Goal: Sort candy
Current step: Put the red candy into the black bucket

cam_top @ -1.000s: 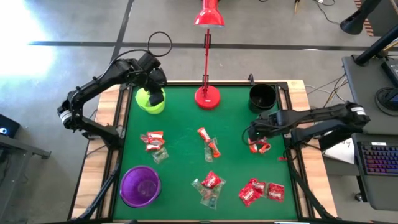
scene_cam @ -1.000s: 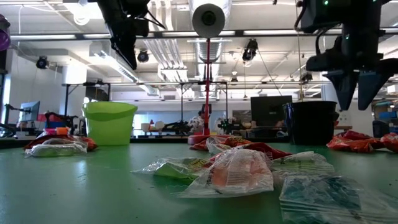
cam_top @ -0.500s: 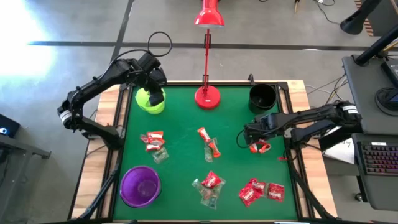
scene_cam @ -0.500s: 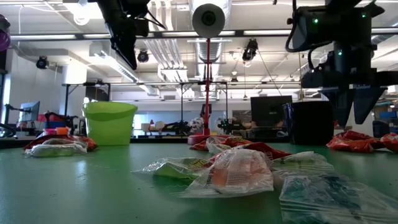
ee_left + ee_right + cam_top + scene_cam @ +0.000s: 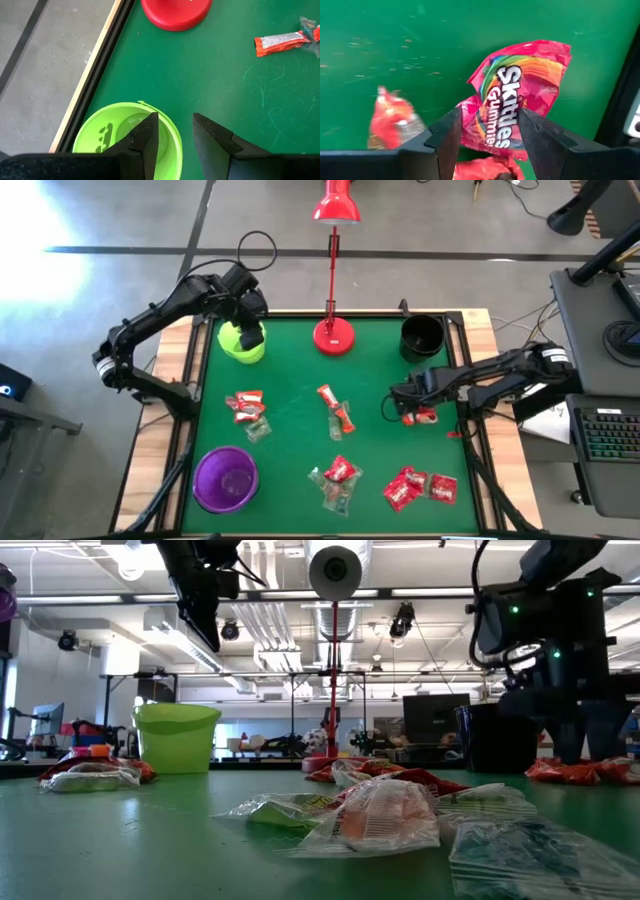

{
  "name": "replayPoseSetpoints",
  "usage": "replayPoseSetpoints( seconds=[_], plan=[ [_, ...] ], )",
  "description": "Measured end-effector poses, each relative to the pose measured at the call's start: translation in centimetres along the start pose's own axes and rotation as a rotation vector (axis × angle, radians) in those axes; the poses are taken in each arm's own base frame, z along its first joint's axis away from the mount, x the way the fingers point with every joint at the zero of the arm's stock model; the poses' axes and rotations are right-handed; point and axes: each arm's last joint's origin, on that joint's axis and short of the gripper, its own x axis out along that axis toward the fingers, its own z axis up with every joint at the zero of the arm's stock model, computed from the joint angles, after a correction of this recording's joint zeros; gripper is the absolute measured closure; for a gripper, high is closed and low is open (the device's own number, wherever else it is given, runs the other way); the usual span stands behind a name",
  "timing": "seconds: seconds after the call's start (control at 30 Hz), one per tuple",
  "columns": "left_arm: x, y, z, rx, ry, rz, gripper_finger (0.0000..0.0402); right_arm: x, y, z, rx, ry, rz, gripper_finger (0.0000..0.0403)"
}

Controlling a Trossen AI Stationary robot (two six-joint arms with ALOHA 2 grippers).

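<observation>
a: what could go wrong here?

b: i've got the right gripper [image 5: 403, 408] low over the little heap of red packets near the right edge of the green surface [image 5: 300, 430], jaws spread. the skittles packet [image 5: 520, 95] sits between my two fingers [image 5: 445, 140], but a second red packet [image 5: 392, 117] lies just beside it and another touches it underneath. if i pinch now i may take two at once, or the crinkly wrapper slides out.

a: and the left side?

b: the left gripper [image 5: 175, 135] hangs over the lime-green cup [image 5: 242, 342] at the far left corner, jaws apart with nothing between them. it's only waiting.

a: where's the rest of the candy?

b: scattered. a cluster at mid-left [image 5: 247, 412], some in the middle [image 5: 338, 412], more at the near edge [image 5: 335, 478], and red ones at the near right [image 5: 418, 486]. the purple cup [image 5: 226, 478] and black cup [image 5: 422, 335] stand apart from all of it.
</observation>
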Motion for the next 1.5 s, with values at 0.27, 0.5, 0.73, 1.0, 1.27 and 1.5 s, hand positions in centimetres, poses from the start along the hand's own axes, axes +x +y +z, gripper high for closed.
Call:
replayPoseSetpoints(
  seconds=[0.27,0.5,0.73,1.0,1.27,1.5],
  plan=[
    [0.0,0.0,0.0,-0.003,0.000,0.000,0.0299,2.0,-0.5,-0.4,0.009,-0.015,0.022,0.0247],
    [0.0,0.0,0.0,-0.004,-0.001,0.000,0.0299,2.1,-0.7,-0.4,0.020,-0.021,0.026,0.0320],
    [0.0,0.0,0.0,-0.005,-0.001,0.000,0.0299,1.4,-1.0,-0.4,0.031,-0.032,0.060,0.0388],
    [0.0,0.0,0.0,-0.015,-0.001,0.001,0.0299,-1.6,-0.7,0.2,0.050,-0.086,0.199,0.0394],
    [0.0,0.0,0.0,-0.029,0.002,0.000,0.0299,-6.9,-0.8,1.2,0.031,-0.232,0.321,0.0394],
    [0.0,0.0,-0.1,-0.035,0.014,-0.003,0.0299,-11.3,-1.1,2.9,0.013,-0.455,0.386,0.0394]
  ],
)
